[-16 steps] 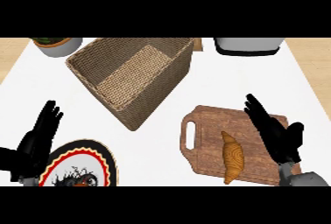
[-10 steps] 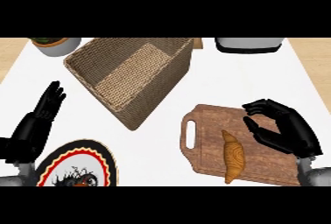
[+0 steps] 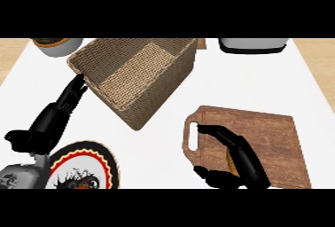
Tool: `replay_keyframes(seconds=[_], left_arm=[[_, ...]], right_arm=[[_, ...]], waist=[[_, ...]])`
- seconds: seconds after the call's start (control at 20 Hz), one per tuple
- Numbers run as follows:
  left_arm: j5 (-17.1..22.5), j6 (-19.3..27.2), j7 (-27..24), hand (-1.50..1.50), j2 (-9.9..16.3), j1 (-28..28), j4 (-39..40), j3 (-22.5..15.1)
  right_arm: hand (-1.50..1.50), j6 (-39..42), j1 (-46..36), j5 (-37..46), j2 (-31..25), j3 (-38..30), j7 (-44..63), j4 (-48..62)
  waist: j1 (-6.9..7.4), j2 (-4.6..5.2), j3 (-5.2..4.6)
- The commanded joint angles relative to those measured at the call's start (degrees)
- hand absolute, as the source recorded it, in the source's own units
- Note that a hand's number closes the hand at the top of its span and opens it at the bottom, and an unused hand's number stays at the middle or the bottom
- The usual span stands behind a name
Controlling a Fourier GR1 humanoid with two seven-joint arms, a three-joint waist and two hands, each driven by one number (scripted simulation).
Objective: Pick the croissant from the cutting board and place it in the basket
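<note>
Our right hand (image 3: 239, 157) has swung from the right edge of the brown wooden cutting board (image 3: 262, 133) onto the golden croissant (image 3: 232, 163), fingers curling over it but lift unproven, while our left hand (image 3: 56, 117) stays open beside the woven wicker basket (image 3: 131, 75).

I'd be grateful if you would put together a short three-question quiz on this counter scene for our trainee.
1. True or false: the croissant already lies in the basket.
2. The right hand is over: A the basket, B the cutting board, C bare counter.
3. Which round, patterned thing lies at the near left, by the left hand?

Key: 1 false; 2 B; 3 the plate.
</note>
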Motion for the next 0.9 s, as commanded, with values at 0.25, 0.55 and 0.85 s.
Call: replay_keyframes(seconds=[0.25,0.55,0.85], left_arm=[[0.11,-0.61,1.96,0.0,0.92,-0.35,-0.51,0.69],[-1.33,0.32,0.75,0.0,-0.39,0.47,-0.93,-0.61],[-1.18,-0.05,1.55,0.0,-1.23,-0.05,-1.0,-1.25]], right_arm=[[-1.5,-7.0,-2.6,31.56,-5.25,-0.17,27.49,-9.27],[-1.5,18.81,-6.07,36.66,-12.68,1.61,45.12,-16.11],[-1.5,42.19,-5.6,27.38,-10.25,5.03,61.9,-30.03]], waist=[[-1.66,-0.83,-0.43],[-1.24,-0.83,-0.61],[-0.61,-0.39,-0.3]])
